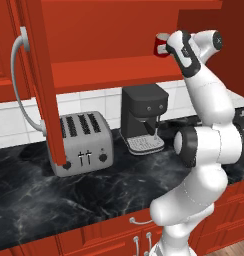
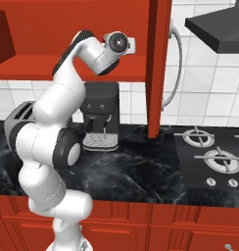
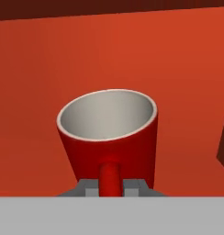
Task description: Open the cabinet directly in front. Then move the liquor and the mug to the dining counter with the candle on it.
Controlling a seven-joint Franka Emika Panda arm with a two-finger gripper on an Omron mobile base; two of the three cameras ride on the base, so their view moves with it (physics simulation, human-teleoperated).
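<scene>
Bright even rendering, soft shadows, sharp

Mug [image 3: 109, 133] is held above the cabinet [image 1: 119, 35] shelf directly ahead of the jaws, its handle between them. Below the jaws, on the worktop [image 1: 69, 195], a coffee machine [image 1: 143, 117] stands beside a toaster [image 1: 84, 142]. Open cabinet doors hang out to either side.

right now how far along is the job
Done: the cabinet doors stand open. In hand: the hand is shut on the mug handle, the mug lifted above the cabinet shelf. Left: carrying the mug to the dining counter, then the liquor.
</scene>
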